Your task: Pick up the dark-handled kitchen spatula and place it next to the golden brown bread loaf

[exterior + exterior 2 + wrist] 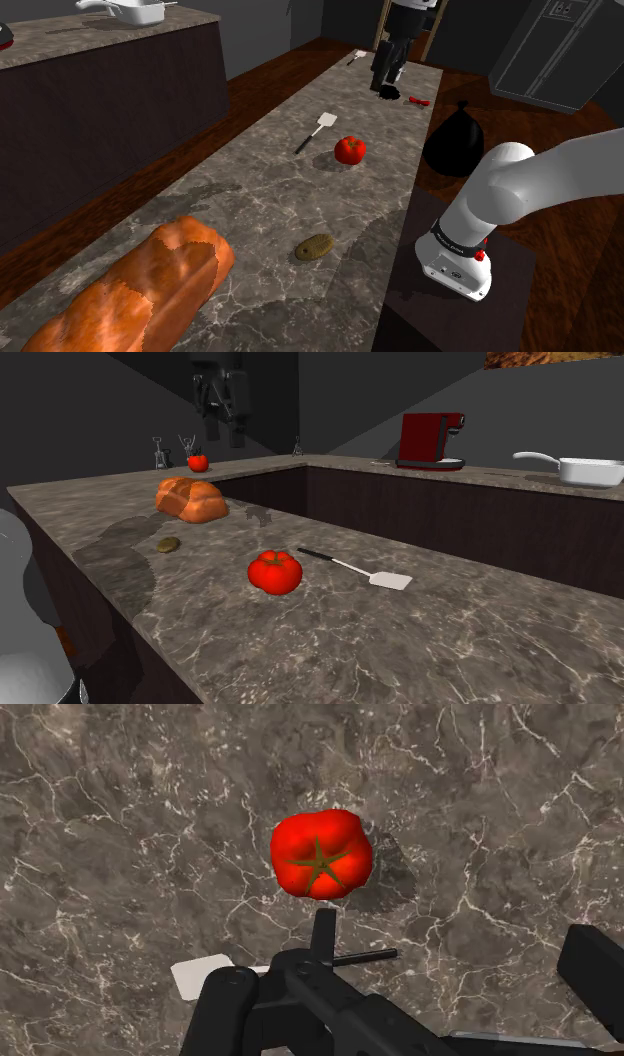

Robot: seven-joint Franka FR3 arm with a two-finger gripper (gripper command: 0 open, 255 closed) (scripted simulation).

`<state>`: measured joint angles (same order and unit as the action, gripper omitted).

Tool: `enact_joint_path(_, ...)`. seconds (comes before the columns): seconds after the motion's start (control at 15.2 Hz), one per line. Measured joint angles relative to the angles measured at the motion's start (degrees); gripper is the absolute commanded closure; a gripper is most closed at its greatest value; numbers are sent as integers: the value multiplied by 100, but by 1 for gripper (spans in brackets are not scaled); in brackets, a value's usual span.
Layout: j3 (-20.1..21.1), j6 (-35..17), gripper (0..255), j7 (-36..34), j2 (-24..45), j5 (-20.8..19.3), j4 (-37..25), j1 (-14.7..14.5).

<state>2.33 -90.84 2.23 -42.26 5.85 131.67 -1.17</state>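
tool (223, 417): seen hanging high over the table (250, 190), fingers spread wide, nothing held.
spatula (316, 130): lying flat on the table, well below the tool. In the wrist view its white blade and part of the dark handle are seen past the tool body, the rest hidden behind it.
tomato (321, 854): below the tool, just beside the spatula handle; contact cannot be told.
bread (140, 285): on the same table, well apart from the tool and the spatula. A brown lump (313, 247) lies between.
step: judged as approach; descent not yet made, grasp not yet done.
handling: spatula judged light, stiff and thin. It sits low on the table, so the fingertips must be brought almost to the surface.
grip point: handle mid-length is preferred, fingers set across it. The blade is flat and wide, judged a poor hold.
risk: handle is narrow and probably smooth, so swing or slip is expected if it is taken near its end. The tomato may be nudged and rolled if the fingers are lowered on its side.
drop-off: to be laid flat just beside the bread, clear of the lump.
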Motion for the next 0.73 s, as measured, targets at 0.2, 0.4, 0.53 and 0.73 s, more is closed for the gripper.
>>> enact_joint_path(0.2, 126, -189, 0, -338, 204, 64, -8, 91)
enact_joint_path(0.4, 405, -663, 0, -1142, 644, 191, 37, 301)
enact_joint_path(0.53, 569, -971, 0, -1699, 992, 241, 12, 456)
enact_joint_path(0.73, 789, -1409, 0, -2543, 1576, 269, -121, 687)
